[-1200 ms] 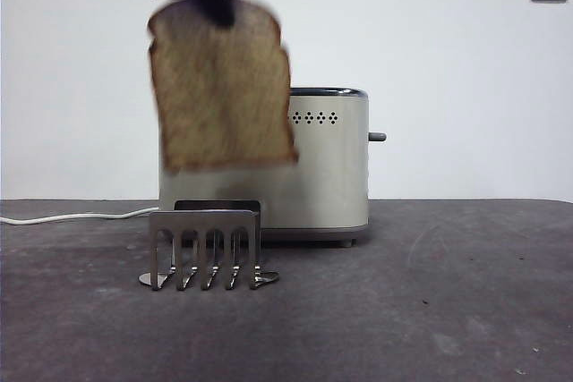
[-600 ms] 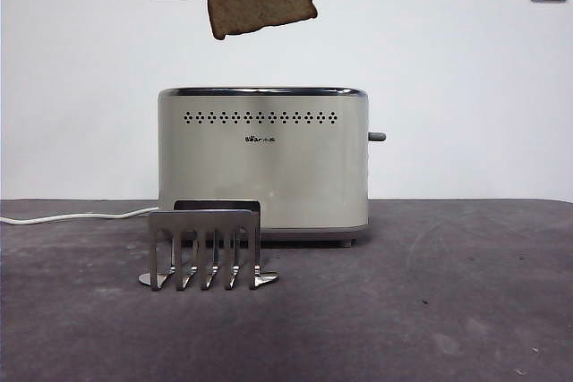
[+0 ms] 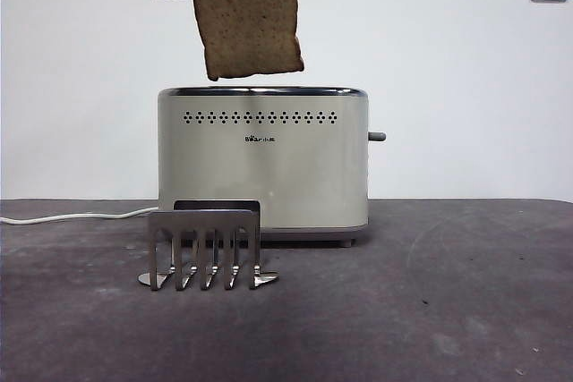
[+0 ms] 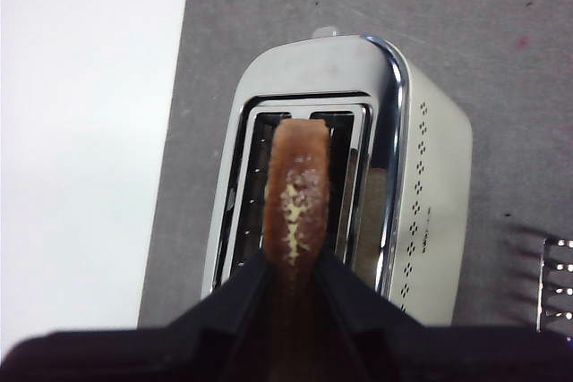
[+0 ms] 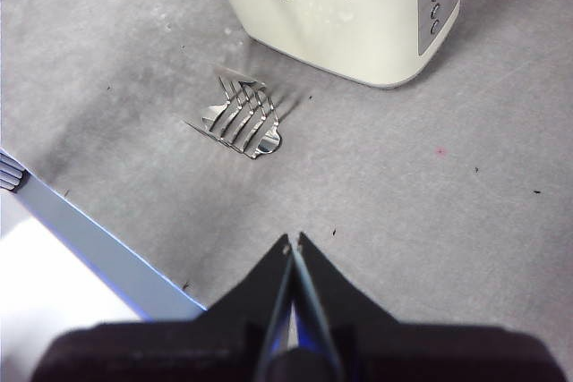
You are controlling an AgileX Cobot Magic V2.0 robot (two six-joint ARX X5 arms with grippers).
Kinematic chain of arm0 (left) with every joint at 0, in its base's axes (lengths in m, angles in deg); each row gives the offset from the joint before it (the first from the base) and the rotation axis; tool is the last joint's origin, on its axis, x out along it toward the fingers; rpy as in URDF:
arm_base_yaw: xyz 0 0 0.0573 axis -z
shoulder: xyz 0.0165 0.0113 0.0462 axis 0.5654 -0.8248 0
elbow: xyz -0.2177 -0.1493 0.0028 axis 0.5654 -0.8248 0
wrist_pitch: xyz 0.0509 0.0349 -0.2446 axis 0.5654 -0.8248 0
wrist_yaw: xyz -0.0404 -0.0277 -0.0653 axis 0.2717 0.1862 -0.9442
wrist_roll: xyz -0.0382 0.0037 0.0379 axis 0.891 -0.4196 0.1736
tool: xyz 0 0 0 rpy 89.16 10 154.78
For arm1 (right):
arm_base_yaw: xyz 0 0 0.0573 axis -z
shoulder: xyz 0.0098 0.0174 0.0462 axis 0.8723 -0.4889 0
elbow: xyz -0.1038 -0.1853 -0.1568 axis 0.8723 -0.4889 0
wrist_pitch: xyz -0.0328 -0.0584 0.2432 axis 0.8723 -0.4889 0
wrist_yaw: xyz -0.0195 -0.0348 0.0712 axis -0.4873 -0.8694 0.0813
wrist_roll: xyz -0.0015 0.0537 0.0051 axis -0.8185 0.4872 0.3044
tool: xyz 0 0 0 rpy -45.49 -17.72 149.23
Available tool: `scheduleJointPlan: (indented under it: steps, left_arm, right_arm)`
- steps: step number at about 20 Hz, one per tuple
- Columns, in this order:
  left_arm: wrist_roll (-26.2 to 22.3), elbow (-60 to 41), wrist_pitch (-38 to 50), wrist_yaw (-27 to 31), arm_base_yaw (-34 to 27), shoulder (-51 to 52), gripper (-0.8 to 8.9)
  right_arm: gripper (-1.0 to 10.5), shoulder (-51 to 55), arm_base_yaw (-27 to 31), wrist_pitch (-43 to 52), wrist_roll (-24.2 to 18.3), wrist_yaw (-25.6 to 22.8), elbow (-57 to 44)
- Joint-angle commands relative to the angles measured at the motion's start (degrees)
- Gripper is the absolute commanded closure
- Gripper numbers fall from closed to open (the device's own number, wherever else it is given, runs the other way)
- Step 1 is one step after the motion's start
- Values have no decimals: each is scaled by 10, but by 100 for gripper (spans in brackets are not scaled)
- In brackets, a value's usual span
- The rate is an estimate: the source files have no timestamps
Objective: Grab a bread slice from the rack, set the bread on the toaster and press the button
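I've got the left gripper pinching the slice of bread by its top crust, hanging just above the toaster. It looks tilted, so a corner may catch the slot rim. Right gripper pressed together, waiting, rack empty

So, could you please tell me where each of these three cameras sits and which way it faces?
Front view: low at table height, looking level at the toaster, the rack and the held slice of bread; only a dark claw tip shows.
Left wrist view: above, looking down on the toaster's slots; the left claw grips the slice.
Right wrist view: high, looking down at the table; the right claw is shut.
All three share the toaster and rack.
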Motion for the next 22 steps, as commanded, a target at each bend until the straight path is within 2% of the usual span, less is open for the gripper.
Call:
scheduleJointPlan:
  steps: [1, 9, 12, 17, 20, 21, 22]
  left_arm:
    - [-9, -1, 7, -10, -3, -17, 823]
    - [-11, -1, 14, -26, -14, -58, 823]
    - [-10, -1, 14, -66, -30, -74, 823]
    - [-2, -1, 38, -67, -42, -90, 801]
    - [2, -1, 63, -68, -42, -93, 498]
    - [9, -1, 68, -68, -42, -93, 462]
    - [16, -1, 73, -69, -42, -93, 465]
  right_arm:
    - [958, -2, -2, 2, -5, 0, 0]
    - [958, -2, -2, 2, -5, 0, 0]
    - [958, -6, -2, 2, -5, 0, 0]
    - [958, -19, -2, 6, -5, 0, 0]
    - [958, -35, -2, 26, -9, 0, 0]
    - [958, -42, -2, 39, -9, 0, 0]
    - [958, -49, -2, 58, -9, 0, 0]
